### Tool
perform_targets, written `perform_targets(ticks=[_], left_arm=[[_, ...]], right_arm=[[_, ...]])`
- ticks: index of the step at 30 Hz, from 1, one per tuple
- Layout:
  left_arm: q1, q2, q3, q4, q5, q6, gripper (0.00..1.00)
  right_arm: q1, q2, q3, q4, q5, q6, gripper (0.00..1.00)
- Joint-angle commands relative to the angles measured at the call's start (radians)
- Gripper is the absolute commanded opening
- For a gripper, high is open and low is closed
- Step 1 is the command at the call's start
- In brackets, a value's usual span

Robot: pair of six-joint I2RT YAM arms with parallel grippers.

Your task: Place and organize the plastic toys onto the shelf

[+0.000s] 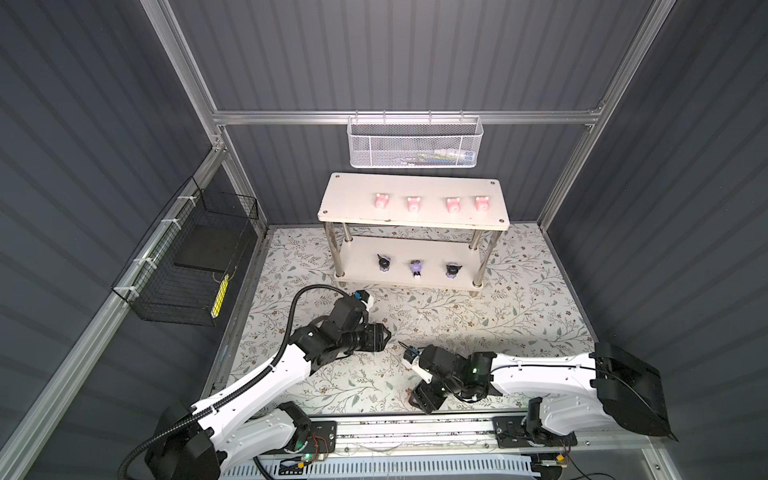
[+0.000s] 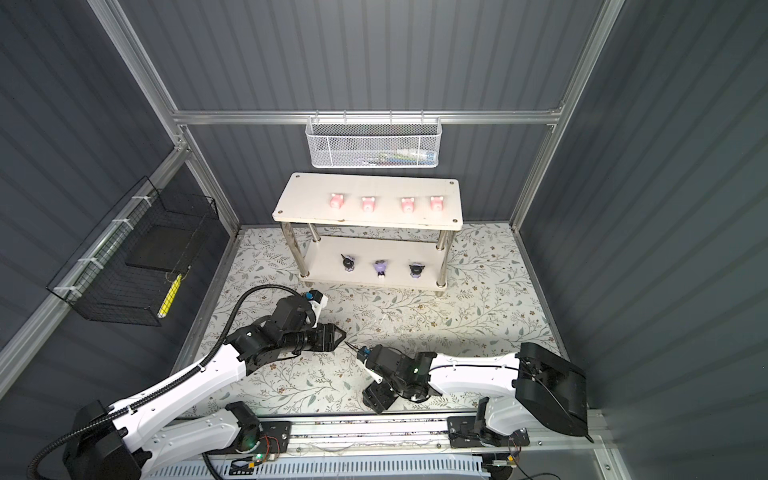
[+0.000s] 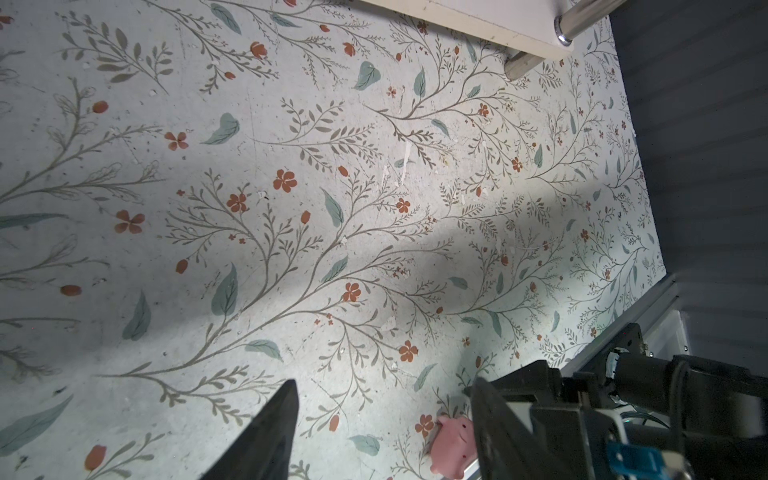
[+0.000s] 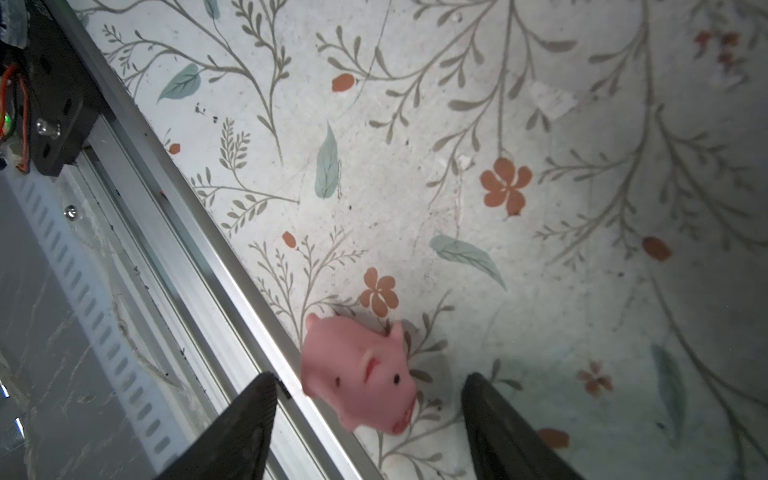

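Right gripper [image 4: 368, 376] is hovering, jaws apart, around the fifth pink pig [image 4: 357, 370] lying on the worktop [image 4: 415, 166] between the jaw tips, left gripper [image 3: 382, 382] idling jaws apart and empty; next likely lowering, clamping, carrying to the shelf [image 1: 353, 199].

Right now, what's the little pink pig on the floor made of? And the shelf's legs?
The pink pig looks like rubbery plastic: smooth, matte, with rounded moulded ears and painted eyes; how squishy it is cannot be seen. The shelf legs look like polished metal: they are silvery and mirror the light.
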Motion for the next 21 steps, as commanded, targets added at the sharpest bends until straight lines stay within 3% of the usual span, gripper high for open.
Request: perform_targets(ticks=[1,9,18,21], left_arm=[[-0.001,-0.015,-0.008,0.002,-0.011,-0.003,0.66],[-0.002,-0.014,-0.002,-0.017,-0.035,0.007,0.66],[-0.002,-0.033,0.005,-0.043,-0.053,0.015,0.66],[-0.001,-0.059,0.014,-0.071,-0.080,0.021,0.66]], right_arm=[[0.005,0.035,0.024,0.007,0.000,-0.028,0.73],[0.006,0.078,0.033,0.009,-0.008,-0.036,0.67],[0.009,0.063,0.049,-0.005,0.041,-0.057,0.43],[0.009,0.032,0.061,-0.016,0.090,-0.083,0.44]])
